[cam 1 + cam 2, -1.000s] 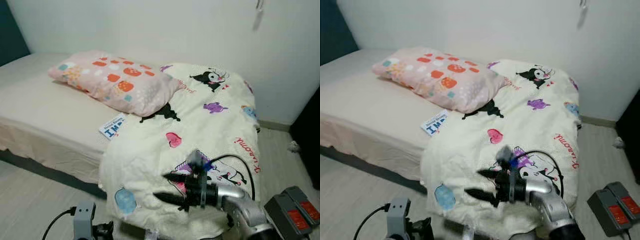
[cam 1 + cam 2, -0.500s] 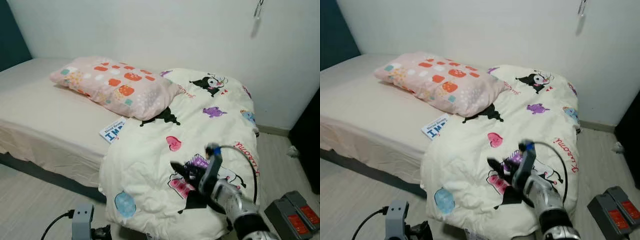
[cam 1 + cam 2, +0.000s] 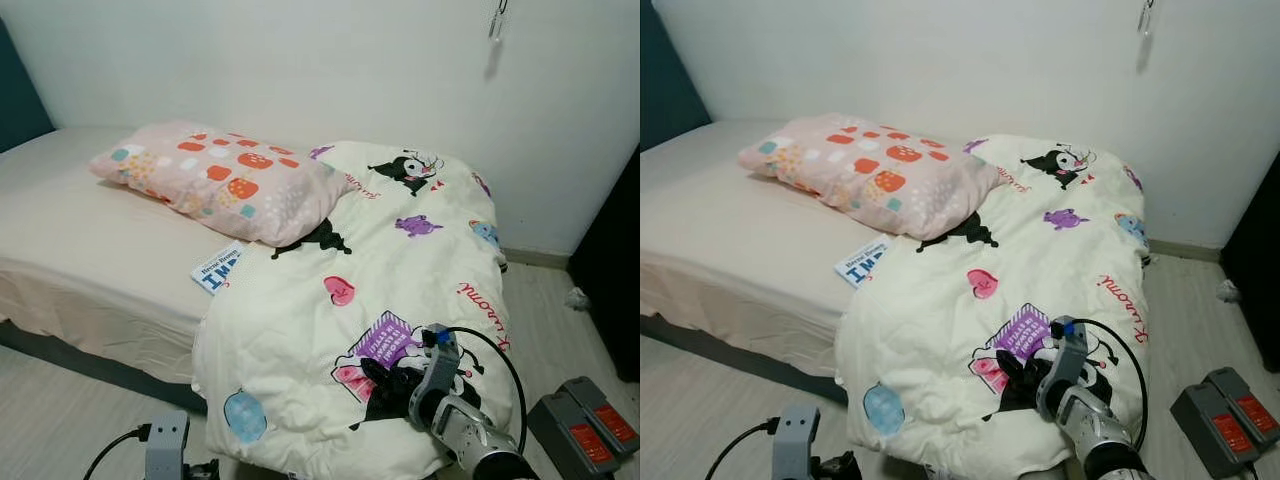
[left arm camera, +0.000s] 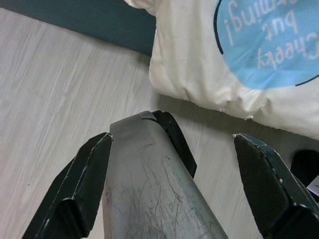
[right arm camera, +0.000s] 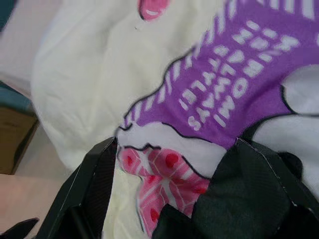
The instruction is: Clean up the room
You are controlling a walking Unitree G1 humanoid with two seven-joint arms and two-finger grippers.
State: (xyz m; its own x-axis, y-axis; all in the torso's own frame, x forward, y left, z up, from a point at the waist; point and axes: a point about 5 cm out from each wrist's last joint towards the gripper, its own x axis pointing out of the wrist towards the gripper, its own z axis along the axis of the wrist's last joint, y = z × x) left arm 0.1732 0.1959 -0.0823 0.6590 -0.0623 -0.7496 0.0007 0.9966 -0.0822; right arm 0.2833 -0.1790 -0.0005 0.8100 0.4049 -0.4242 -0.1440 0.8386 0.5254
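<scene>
The left gripper (image 4: 169, 189) hangs low at the near left, over the pale wood floor (image 4: 55, 84) beside the bed's near edge. Its two black fingers (image 4: 79, 189) stand wide apart with nothing between them, and the hanging hem of the comforter (image 3: 400, 270) lies just ahead of them.

The bed (image 3: 90, 250) runs from the left edge of the scene back to the white wall (image 3: 300, 60), its beige sheet bare on the left half. A pink pillow (image 3: 215, 180) with orange and teal patches lies across the middle of the bed toward the far edge, its right end resting on the comforter. A small white and blue book (image 3: 217, 270) lies near the bed's front edge, just beside the comforter's left border and partly tucked under it.

The cream cartoon-print comforter covers the right half of the bed and droops over the near edge almost to the floor. The right gripper (image 3: 385, 378) presses into it near the front right corner, on the purple and pink print. Its fingers (image 5: 94, 184) are spread wide and sunk against the fabric, with cloth bunched between them but not clamped.

On the floor at the far right sit two grey battery packs (image 3: 585, 420) with red labels, well apart from the bed.
</scene>
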